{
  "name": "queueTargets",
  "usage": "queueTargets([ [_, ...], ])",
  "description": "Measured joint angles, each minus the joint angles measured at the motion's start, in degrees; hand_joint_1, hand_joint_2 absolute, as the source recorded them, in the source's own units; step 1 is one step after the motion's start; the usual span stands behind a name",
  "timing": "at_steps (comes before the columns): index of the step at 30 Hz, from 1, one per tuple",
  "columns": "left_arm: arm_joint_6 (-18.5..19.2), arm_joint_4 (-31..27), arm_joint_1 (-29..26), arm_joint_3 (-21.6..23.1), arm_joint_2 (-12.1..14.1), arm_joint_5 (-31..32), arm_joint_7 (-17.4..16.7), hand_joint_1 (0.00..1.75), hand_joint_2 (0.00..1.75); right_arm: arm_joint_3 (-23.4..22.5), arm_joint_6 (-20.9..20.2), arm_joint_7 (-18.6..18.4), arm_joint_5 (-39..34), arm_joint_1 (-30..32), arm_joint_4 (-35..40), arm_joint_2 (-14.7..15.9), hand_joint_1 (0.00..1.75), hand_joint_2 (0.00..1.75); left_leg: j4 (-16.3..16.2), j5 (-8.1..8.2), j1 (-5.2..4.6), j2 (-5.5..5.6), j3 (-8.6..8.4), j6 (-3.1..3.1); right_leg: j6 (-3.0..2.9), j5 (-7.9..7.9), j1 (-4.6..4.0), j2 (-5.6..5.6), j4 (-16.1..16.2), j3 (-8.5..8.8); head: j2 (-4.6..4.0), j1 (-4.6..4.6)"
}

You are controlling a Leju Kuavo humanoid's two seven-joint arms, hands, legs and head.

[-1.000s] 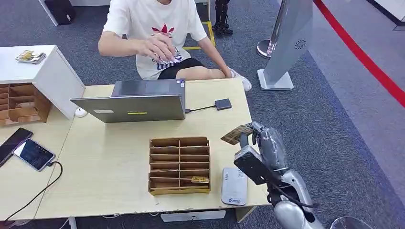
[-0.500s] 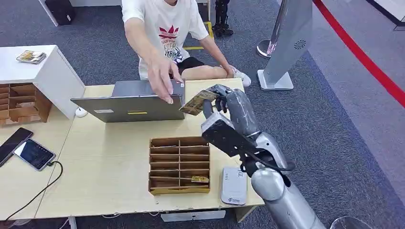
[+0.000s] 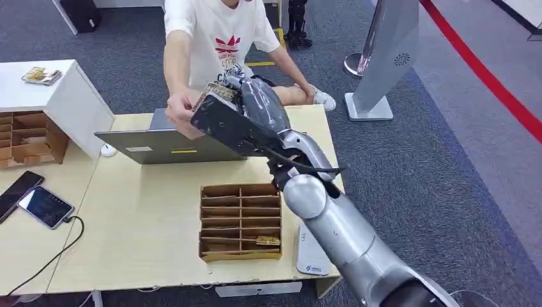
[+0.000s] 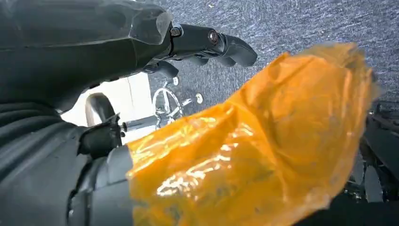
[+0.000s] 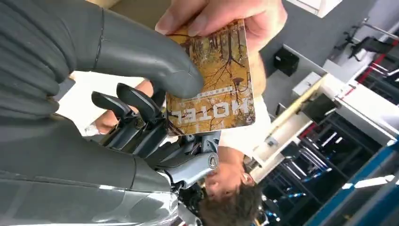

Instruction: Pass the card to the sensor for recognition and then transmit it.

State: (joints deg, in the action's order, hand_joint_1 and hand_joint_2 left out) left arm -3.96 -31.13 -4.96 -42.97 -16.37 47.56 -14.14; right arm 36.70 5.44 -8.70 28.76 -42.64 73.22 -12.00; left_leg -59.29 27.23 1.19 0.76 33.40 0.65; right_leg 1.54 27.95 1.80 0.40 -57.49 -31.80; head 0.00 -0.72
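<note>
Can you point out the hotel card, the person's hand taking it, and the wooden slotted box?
Yellow-brown printed hotel card (image 5: 214, 80), right wrist view, middle of its face.
Person's hand (image 5: 226, 16), right wrist view, fingers pinching the card's edge.
Brown wooden slotted box (image 3: 240, 220), head view, central divider.

We're looking at an office-like demo or lab space: grey carpet (image 3: 415, 160) is running across the floor, a red line (image 3: 486, 77) is crossing the upper right, a pale wooden desk (image 3: 140, 224) is carrying a laptop (image 3: 179, 137) at centre left, phones (image 3: 35, 201) are charging at far left, and a white kiosk stand (image 3: 383, 57) is standing upper right.
</note>
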Motion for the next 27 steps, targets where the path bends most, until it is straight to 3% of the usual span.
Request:
queueTargets([
  [6, -0.1, 2.1, 0.9, -1.0, 0.5, 1.2, 0.1, 0.00, 0.00, 0.3, -0.2, -0.8, 0.2, -1.8, -3.7, -1.7, 1.75, 1.75, 0.0, 0.00, 0.00, 0.02, 0.05, 0.00, 0.00, 0.00, 0.00, -0.02, 0.0, -0.06, 0.00, 0.02],
  [7, -0.1, 2.3, 1.0, -1.1, 0.5, 1.4, 0.2, 0.00, 0.00, 0.4, -0.3, -0.9, 0.3, -2.1, -4.2, -2.0, 1.47, 1.75, 0.0, 0.00, 0.00, 0.02, 0.05, 0.00, 0.00, 0.00, 0.00, -0.02, 0.0, -0.06, 0.00, 0.00],
  [8, -0.1, 2.5, 1.1, -1.2, 0.6, 1.8, 0.3, 0.00, 0.00, 0.4, -0.7, -1.0, 0.5, -2.2, -4.7, -2.3, 0.30, 1.75, 0.0, 0.00, 0.00, 0.01, 0.05, 0.00, 0.00, 0.00, 0.00, -0.01, 0.0, -0.06, 0.00, 0.02],
  [9, 0.0, 2.5, 1.1, -1.3, 0.6, 2.2, 0.3, 0.00, 0.00, 0.4, -1.1, -1.0, 0.6, -2.4, -5.1, -2.5, 0.30, 1.75, 0.0, 0.00, 0.00, 0.01, 0.05, 0.00, 0.00, 0.00, 0.00, -0.01, 0.0, -0.06, 0.00, 0.00],
  [10, 0.1, 2.5, 1.2, -1.4, 0.6, 2.6, 0.5, 0.00, 0.00, 0.5, -1.4, -1.2, 0.6, -2.5, -5.5, -2.7, 0.00, 1.75, 0.0, 0.00, 0.00, 0.01, 0.06, 0.00, 0.00, 0.00, 0.00, -0.01, 0.0, -0.06, 0.00, 0.02],
  [20, 2.5, 2.4, 1.1, -4.1, 0.0, 6.0, 0.5, 0.00, 0.00, 2.2, -3.9, -0.3, -0.6, -2.9, -7.1, -3.8, 0.00, 1.75, 0.0, 0.00, 0.00, 0.01, 0.06, 0.00, 0.00, 0.00, 0.00, 0.00, 0.0, -0.08, 0.00, 0.02],
  [27, 4.7, -0.1, 0.2, -6.4, -0.9, 8.4, 0.5, 0.00, 0.00, 3.0, -4.1, 2.4, -4.9, -0.6, -2.7, -3.9, 0.00, 1.75, 0.0, 0.01, 0.00, -0.01, 0.07, 0.01, 0.00, 0.00, 0.00, 0.01, 0.0, -0.13, 0.00, 0.02],
])
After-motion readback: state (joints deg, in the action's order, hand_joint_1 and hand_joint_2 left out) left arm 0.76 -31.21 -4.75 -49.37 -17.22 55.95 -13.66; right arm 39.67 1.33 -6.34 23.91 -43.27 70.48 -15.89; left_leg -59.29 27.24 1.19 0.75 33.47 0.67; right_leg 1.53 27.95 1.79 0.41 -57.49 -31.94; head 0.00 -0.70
